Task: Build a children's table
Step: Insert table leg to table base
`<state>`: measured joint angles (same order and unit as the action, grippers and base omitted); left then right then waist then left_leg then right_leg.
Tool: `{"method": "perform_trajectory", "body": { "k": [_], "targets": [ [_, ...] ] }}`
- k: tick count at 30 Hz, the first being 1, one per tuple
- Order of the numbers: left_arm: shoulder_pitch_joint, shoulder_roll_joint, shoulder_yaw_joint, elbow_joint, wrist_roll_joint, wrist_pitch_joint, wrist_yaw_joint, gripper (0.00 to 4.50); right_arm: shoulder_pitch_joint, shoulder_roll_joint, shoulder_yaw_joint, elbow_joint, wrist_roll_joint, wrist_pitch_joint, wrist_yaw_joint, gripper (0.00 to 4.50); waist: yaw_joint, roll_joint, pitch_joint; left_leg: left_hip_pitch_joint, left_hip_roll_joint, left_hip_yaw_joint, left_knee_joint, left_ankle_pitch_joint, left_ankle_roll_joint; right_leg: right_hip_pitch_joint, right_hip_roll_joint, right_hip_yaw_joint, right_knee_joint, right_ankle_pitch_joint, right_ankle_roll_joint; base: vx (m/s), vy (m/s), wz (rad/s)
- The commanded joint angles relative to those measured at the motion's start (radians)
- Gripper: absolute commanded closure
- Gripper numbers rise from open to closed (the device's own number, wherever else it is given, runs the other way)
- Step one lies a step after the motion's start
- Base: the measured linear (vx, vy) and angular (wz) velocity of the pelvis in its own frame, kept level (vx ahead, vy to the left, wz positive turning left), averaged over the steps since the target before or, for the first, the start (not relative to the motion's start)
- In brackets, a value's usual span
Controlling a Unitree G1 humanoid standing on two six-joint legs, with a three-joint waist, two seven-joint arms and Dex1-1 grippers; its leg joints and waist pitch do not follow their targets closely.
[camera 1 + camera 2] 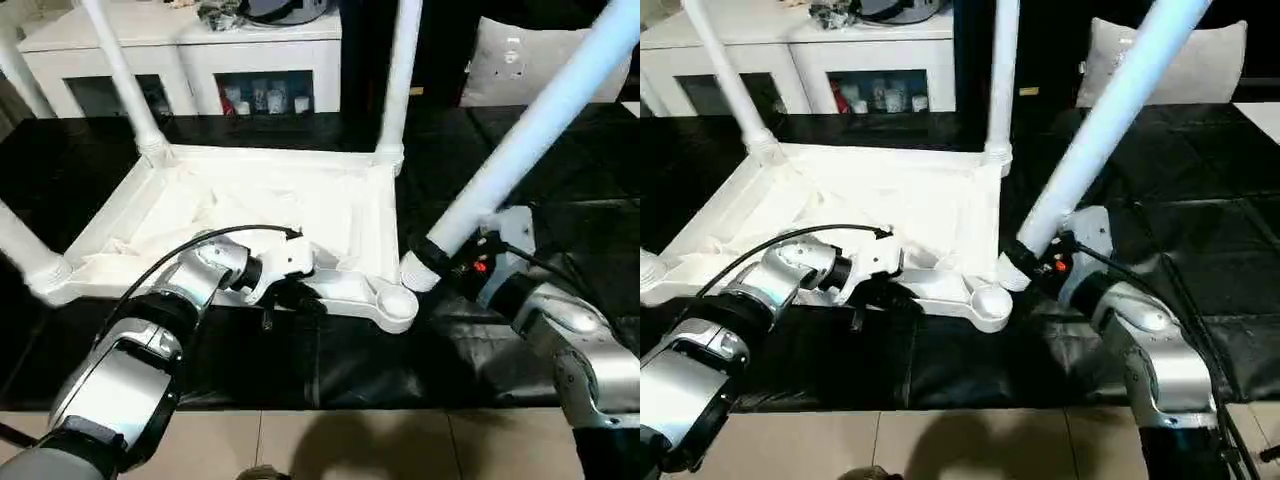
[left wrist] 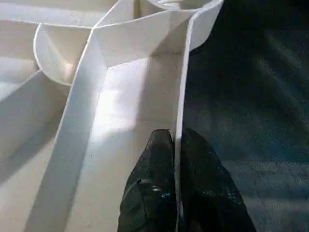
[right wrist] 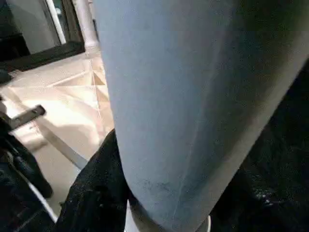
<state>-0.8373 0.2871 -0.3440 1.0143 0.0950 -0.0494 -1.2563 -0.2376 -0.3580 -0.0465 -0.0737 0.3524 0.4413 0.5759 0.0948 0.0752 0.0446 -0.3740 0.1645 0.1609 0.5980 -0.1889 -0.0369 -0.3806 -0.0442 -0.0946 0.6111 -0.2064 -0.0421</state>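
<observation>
The white table top (image 1: 170, 205) lies upside down on a black mat, ribs facing up. Three white legs stand in its sockets: far left (image 1: 120, 70), far right (image 1: 398, 70) and near left (image 1: 20, 245). The near right corner socket (image 1: 397, 303) holds nothing. My left gripper (image 2: 176, 137) is shut on the thin near rim of the top, one finger on each side of the wall. My right gripper (image 1: 470, 262) is shut on the thick end of the fourth leg (image 1: 520, 150). That leg slants up to the right, its lower end just right of the open socket.
A black mat (image 1: 300, 370) covers the work surface, with pale floor tiles (image 1: 350, 445) at its near edge. A white cabinet with glass doors (image 1: 200, 60) stands behind, and a grey cushion (image 1: 520, 65) leans at the back right.
</observation>
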Motion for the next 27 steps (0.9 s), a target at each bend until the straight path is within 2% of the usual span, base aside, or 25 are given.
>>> {"method": "perform_trajectory", "body": {
  "k": [1, 2, 3, 4, 5, 7, 8, 9, 10, 11, 13, 14, 15, 16, 18, 19, 24, 25, 27],
  "targets": [
    [0.012, -0.008, 0.066, 0.017, -0.034, 0.158, 0.132, 4.50, -0.036, -0.008, 0.028, -0.001, -0.006, 0.030, 0.014, 2.63, 0.005, -0.019, -0.064, 0.005, 0.070, -0.026, -0.058, -0.085, 0.084, 0.061, -0.126, 0.064, -0.078, -0.118, -0.167, 0.000, 0.000, 0.00],
    [0.017, -0.024, 0.099, 0.006, -0.062, 0.220, 0.179, 4.50, -0.049, -0.006, 0.030, 0.005, 0.004, 0.052, 0.018, 2.63, 0.000, -0.023, -0.064, 0.004, 0.066, -0.024, -0.056, -0.079, 0.084, 0.065, -0.127, 0.064, -0.076, -0.127, -0.173, 0.000, 0.000, 0.00],
    [0.020, -0.035, 0.121, -0.001, -0.081, 0.259, 0.209, 4.50, -0.058, -0.003, 0.030, 0.009, 0.012, 0.067, 0.020, 2.63, -0.001, -0.021, -0.064, 0.002, 0.065, -0.025, -0.054, -0.076, 0.086, 0.066, -0.128, 0.062, -0.077, -0.135, -0.175, 0.000, 0.000, 0.00],
    [0.024, -0.045, 0.139, -0.010, -0.098, 0.290, 0.232, 4.50, -0.067, -0.002, 0.031, 0.014, 0.017, 0.076, 0.024, 2.63, -0.003, -0.029, -0.064, 0.000, 0.060, -0.022, -0.051, -0.066, 0.093, 0.067, -0.125, 0.063, -0.083, -0.150, -0.166, 0.000, 0.000, 0.00],
    [0.040, -0.062, 0.169, -0.044, -0.128, 0.337, 0.261, 4.50, -0.081, -0.009, 0.044, 0.023, 0.011, 0.066, 0.044, 2.63, -0.004, -0.031, -0.065, -0.004, 0.057, -0.021, -0.049, -0.048, 0.100, 0.068, -0.124, 0.062, -0.081, -0.151, -0.162, 0.000, 0.000, 0.00],
    [0.073, -0.072, 0.178, -0.102, -0.135, 0.391, 0.285, 4.50, -0.100, -0.016, 0.063, 0.038, -0.001, 0.045, 0.070, 2.63, -0.009, -0.029, -0.066, -0.006, 0.056, -0.022, -0.048, -0.028, 0.113, 0.065, -0.118, 0.060, -0.082, -0.141, -0.153, 0.000, 0.000, 0.00],
    [0.090, -0.072, 0.170, -0.129, -0.122, 0.404, 0.292, 4.50, -0.107, -0.019, 0.069, 0.046, -0.002, 0.042, 0.081, 2.63, -0.012, -0.040, -0.068, -0.008, 0.058, -0.021, -0.047, -0.017, 0.123, 0.066, -0.120, 0.061, -0.075, -0.125, -0.156, 0.000, 0.000, 0.00],
    [0.109, -0.073, 0.162, -0.158, -0.108, 0.423, 0.302, 4.50, -0.116, -0.021, 0.076, 0.054, -0.002, 0.041, 0.093, 2.63, -0.014, -0.036, -0.066, -0.007, 0.058, -0.020, -0.047, -0.015, 0.129, 0.064, -0.118, 0.060, -0.079, -0.127, -0.154, 0.000, 0.000, 0.00],
    [0.141, -0.075, 0.150, -0.208, -0.087, 0.437, 0.309, 4.50, -0.129, -0.025, 0.086, 0.067, -0.007, 0.039, 0.105, 2.63, -0.015, -0.041, -0.067, -0.005, 0.058, -0.017, -0.045, -0.015, 0.139, 0.059, -0.115, 0.062, -0.083, -0.135, -0.146, 0.000, 0.000, 0.00],
    [0.174, -0.075, 0.136, -0.256, -0.071, 0.429, 0.305, 4.50, -0.142, -0.027, 0.094, 0.082, -0.010, 0.039, 0.115, 2.63, -0.016, -0.045, -0.066, -0.007, 0.063, -0.021, -0.049, -0.010, 0.139, 0.062, -0.117, 0.059, -0.078, -0.139, -0.148, 0.000, 0.000, 0.00],
    [0.215, -0.070, 0.114, -0.330, -0.063, 0.417, 0.282, 4.50, -0.157, -0.033, 0.104, 0.097, -0.016, 0.042, 0.130, 2.63, -0.015, -0.037, -0.064, -0.003, 0.065, -0.020, -0.048, -0.019, 0.142, 0.055, -0.117, 0.061, -0.083, -0.168, -0.139, 0.000, 0.000, 0.00],
    [0.240, -0.061, 0.096, -0.371, -0.061, 0.383, 0.253, 4.50, -0.164, -0.037, 0.110, 0.105, -0.019, 0.043, 0.139, 2.63, -0.014, -0.040, -0.064, -0.003, 0.064, -0.018, -0.048, -0.022, 0.142, 0.055, -0.116, 0.061, -0.085, -0.180, -0.133, 0.000, 0.000, 0.00],
    [0.277, -0.042, 0.066, -0.441, -0.066, 0.350, 0.219, 4.50, -0.175, -0.042, 0.118, 0.117, -0.024, 0.046, 0.153, 2.63, -0.011, -0.039, -0.063, -0.001, 0.069, -0.020, -0.051, -0.031, 0.132, 0.053, -0.119, 0.063, -0.084, -0.203, -0.125, 0.000, 0.000, 0.00],
    [0.286, -0.034, 0.055, -0.457, -0.063, 0.341, 0.211, 4.50, -0.178, -0.044, 0.120, 0.120, -0.026, 0.045, 0.156, 2.63, -0.011, -0.039, -0.064, -0.002, 0.071, -0.022, -0.052, -0.029, 0.130, 0.054, -0.122, 0.064, -0.081, -0.200, -0.125, 0.000, 0.000, 0.00],
    [0.302, -0.017, 0.035, -0.484, -0.053, 0.325, 0.203, 4.50, -0.185, -0.046, 0.124, 0.127, -0.030, 0.041, 0.160, 2.63, -0.007, -0.037, -0.062, 0.001, 0.069, -0.017, -0.052, -0.039, 0.126, 0.048, -0.116, 0.067, -0.085, -0.209, -0.120, 0.000, 0.000, 0.00],
    [0.314, 0.000, 0.019, -0.498, -0.037, 0.302, 0.209, 4.50, -0.196, -0.048, 0.128, 0.138, -0.031, 0.039, 0.169, 2.63, 0.001, -0.035, -0.063, 0.006, 0.070, -0.018, -0.054, -0.051, 0.114, 0.048, -0.118, 0.067, -0.083, -0.218, -0.116, 0.000, 0.000, 0.00],
    [0.350, 0.020, 0.035, -0.573, -0.033, 0.304, 0.226, 4.50, -0.241, -0.069, 0.146, 0.166, -0.038, 0.052, 0.208, 2.63, 0.001, -0.035, -0.062, 0.006, 0.070, -0.017, -0.056, -0.066, 0.099, 0.049, -0.118, 0.067, -0.083, -0.220, -0.113, 0.000, 0.000, 0.00],
    [0.354, 0.026, 0.035, -0.584, -0.037, 0.299, 0.220, 4.50, -0.247, -0.079, 0.155, 0.169, -0.034, 0.071, 0.226, 2.63, 0.000, -0.044, -0.063, 0.005, 0.069, -0.015, -0.056, -0.058, 0.102, 0.049, -0.116, 0.067, -0.082, -0.207, -0.113, 0.000, 0.000, 0.00],
    [0.358, 0.031, 0.037, -0.594, -0.044, 0.288, 0.211, 4.50, -0.251, -0.093, 0.169, 0.175, -0.035, 0.086, 0.250, 2.63, 0.001, -0.039, -0.064, 0.004, 0.069, -0.016, -0.055, -0.052, 0.106, 0.051, -0.117, 0.066, -0.079, -0.196, -0.117, 0.000, 0.000, 0.00]
  ]
}}
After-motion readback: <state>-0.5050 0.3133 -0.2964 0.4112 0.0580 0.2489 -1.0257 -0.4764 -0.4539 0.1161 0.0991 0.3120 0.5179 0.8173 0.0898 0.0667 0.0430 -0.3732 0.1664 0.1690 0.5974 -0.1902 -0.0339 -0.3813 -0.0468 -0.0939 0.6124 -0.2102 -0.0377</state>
